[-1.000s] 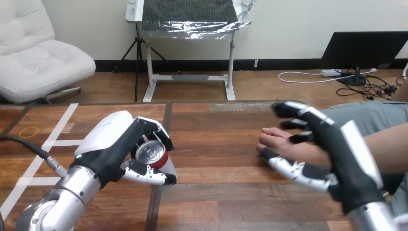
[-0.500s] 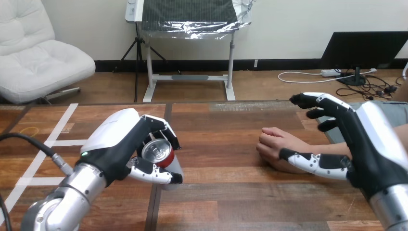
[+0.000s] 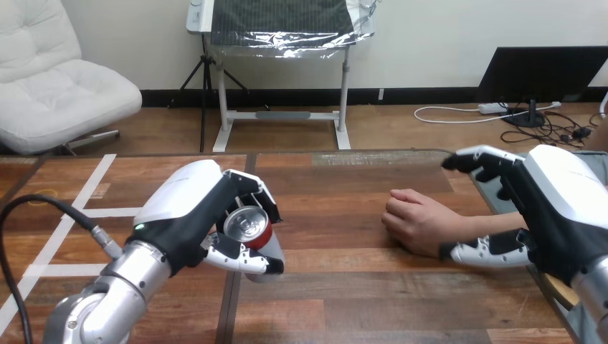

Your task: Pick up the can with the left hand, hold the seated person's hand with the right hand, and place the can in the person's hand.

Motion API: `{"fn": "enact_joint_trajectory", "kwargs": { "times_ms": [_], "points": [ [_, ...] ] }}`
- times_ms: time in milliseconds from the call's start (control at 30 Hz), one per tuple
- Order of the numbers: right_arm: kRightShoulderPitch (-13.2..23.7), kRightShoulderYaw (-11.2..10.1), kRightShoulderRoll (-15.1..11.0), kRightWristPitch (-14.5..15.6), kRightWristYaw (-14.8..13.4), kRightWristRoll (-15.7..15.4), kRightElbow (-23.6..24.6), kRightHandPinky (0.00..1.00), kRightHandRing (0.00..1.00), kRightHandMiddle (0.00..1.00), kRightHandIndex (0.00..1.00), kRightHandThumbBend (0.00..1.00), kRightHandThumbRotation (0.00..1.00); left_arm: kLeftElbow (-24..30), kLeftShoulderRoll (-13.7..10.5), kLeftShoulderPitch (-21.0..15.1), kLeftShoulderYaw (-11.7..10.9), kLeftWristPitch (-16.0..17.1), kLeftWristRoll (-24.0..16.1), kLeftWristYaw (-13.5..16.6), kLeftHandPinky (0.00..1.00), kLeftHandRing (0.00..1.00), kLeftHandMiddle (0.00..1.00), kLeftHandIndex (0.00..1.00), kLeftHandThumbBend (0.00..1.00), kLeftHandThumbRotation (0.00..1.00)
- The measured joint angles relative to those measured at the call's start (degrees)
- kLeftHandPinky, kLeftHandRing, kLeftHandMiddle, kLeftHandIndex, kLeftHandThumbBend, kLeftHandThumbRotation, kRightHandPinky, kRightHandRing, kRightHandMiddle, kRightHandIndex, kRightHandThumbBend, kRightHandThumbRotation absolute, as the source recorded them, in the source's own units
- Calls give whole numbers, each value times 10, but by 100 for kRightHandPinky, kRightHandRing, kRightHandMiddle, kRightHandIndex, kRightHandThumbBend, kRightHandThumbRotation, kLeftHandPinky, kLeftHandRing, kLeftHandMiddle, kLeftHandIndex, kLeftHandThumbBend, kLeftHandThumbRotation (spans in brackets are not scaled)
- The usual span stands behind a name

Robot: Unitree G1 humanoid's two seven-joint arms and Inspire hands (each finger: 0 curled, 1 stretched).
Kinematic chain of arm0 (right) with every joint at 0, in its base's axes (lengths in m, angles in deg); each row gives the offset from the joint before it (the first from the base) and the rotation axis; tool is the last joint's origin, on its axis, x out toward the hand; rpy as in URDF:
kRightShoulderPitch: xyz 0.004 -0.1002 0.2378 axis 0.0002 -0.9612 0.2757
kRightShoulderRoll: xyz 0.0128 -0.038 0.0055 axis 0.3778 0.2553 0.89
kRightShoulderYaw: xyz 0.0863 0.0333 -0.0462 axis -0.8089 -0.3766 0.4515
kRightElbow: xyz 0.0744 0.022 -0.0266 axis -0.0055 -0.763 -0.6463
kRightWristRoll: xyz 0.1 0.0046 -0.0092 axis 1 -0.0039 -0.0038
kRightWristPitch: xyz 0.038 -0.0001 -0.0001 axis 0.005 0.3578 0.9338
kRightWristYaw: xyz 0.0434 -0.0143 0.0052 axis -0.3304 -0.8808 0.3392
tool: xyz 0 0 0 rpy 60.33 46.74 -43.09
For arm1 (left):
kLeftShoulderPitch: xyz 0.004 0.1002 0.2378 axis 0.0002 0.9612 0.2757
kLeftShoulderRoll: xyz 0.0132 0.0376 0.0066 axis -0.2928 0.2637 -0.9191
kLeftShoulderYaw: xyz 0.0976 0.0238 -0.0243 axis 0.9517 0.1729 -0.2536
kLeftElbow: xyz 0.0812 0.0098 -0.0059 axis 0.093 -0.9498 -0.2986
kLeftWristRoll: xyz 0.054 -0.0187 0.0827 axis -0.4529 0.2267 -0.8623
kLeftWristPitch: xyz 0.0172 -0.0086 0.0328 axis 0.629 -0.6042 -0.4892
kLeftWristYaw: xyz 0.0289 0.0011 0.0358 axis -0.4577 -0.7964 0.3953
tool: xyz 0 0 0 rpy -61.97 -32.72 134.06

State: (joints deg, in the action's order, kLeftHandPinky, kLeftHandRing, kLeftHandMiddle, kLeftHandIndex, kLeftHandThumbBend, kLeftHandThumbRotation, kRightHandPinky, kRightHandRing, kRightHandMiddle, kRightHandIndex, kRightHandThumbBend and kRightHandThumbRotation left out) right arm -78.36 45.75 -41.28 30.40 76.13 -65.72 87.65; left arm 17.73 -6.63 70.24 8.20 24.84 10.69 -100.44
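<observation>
Pickup looks done: the robot's left hand [image 3: 188, 215] is wrapped round the red can [image 3: 247, 225], tilted over the tabletop [image 3: 337, 287]. The right hand [image 3: 556, 204] hangs spread open by the person's wrist, not gripping. The person's hand [image 3: 418, 221] lies curled, well apart from the can, so the hold and handover are left.

Table [image 3: 337, 287]: across the foreground.
Tape [image 3: 86, 193]: on the table's left part, left of the left hand.
Left hand [image 3: 183, 215]: over the table's left half, wrapped round the can.
Can [image 3: 247, 226]: in the left hand, at its right side.
Person's hand [image 3: 416, 218]: on the table, right of centre, well apart from the can.
Right hand [image 3: 552, 215]: at the table's right edge, just right of the person's hand.
</observation>
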Motion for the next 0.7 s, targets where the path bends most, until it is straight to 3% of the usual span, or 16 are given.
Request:
{"fn": "enact_joint_trajectory", "kwargs": {
  "times_ms": [200, 433, 700],
  "points": [
    [11, 0, -30, 20, 44, -19, -1, 72, 81, 81, 78, 87, 0, 1, 3, -2, 4, 0, -2, 0, 34, 39, 46, 49, 63, 0],
    [25, 1, -66, 23, 81, -34, -14, 74, 81, 80, 77, 90, 0, 1, 7, -3, 6, 0, -5, 0, 33, 38, 45, 49, 64, 0],
    [59, 11, -102, 42, 137, -66, -41, 79, 84, 83, 81, 87, 0, 1, 15, -4, 7, 0, -5, 0, 33, 38, 45, 49, 64, 0]
  ]
}}
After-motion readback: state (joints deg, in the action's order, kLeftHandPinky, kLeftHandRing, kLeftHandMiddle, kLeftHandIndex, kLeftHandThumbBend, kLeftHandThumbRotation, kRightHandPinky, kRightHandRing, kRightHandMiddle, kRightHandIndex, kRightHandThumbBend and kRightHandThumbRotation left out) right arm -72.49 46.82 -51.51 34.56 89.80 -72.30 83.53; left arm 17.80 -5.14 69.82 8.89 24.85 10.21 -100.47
